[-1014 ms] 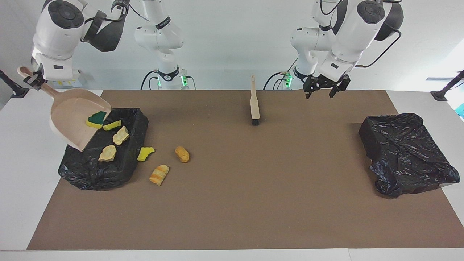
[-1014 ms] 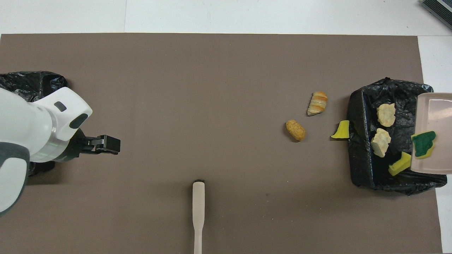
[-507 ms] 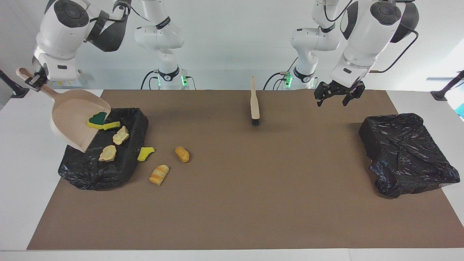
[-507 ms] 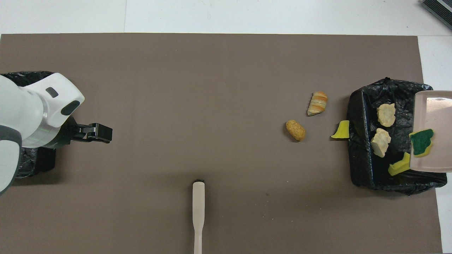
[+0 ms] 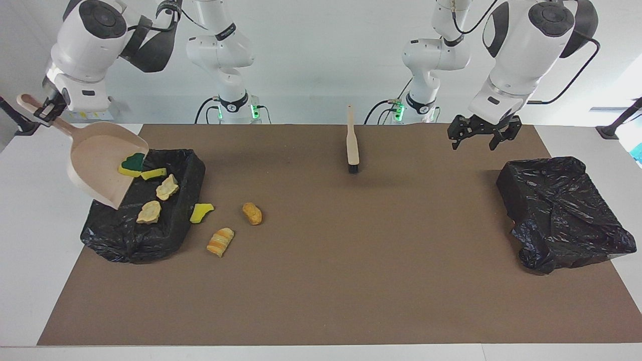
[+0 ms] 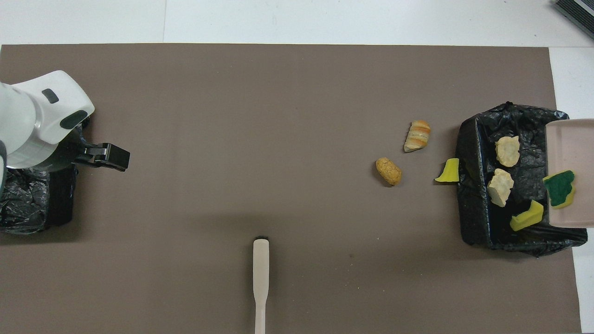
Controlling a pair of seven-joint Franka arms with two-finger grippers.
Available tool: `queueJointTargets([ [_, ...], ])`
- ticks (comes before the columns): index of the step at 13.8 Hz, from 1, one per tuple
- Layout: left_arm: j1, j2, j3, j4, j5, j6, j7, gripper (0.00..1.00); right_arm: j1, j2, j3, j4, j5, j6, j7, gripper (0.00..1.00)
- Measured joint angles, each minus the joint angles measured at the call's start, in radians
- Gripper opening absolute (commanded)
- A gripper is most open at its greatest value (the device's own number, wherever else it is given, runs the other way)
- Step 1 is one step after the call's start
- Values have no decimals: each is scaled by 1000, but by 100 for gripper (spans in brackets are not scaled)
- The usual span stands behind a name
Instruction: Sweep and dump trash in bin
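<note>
Tipping dustpan, handle clamped in my right gripper, over bin at frame left; overhead crops the pan. Green sponge at its lip. Left gripper wide open, holding nothing.

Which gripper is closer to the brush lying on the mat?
Left. The left gripper, open, hangs over the mat between the brush and the empty bin. The right gripper holds the dustpan's handle past the other bin, at the right arm's end.

R hand raised, clamped shut; L hand hovers, fingers apart.
</note>
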Motion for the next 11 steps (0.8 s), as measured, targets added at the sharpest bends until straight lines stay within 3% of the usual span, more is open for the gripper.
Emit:
queueJointTargets([
  [5, 4, -6, 0, 23, 0, -12, 44, 100, -1, 0, -3, 9, -22, 18, -26, 0],
  [11, 21, -22, 1, 25, 0, -39, 72, 100, 0, 1, -6, 7, 258, 0, 0, 0],
])
